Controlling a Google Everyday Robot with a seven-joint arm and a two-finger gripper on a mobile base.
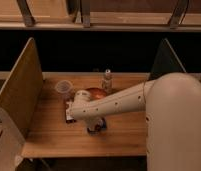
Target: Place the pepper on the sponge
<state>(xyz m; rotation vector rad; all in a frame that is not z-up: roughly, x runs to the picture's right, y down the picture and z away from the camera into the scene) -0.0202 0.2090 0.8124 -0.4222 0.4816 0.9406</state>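
My gripper (94, 125) hangs from the white arm over the front middle of the wooden table (49, 140). Right under and beside it lies the blue sponge (102, 123), partly covered by the gripper. A small dark red bit, which looks like the pepper (96, 129), shows at the gripper's tip, touching or just above the sponge. The arm hides how the pepper rests.
Behind the arm stand an orange-red bowl (96, 92), a slim pale bottle (107, 80) and a clear cup (64, 88). A dark flat bar with a red and white label (69, 111) lies left of the gripper. Wooden panels wall the table's left and right sides.
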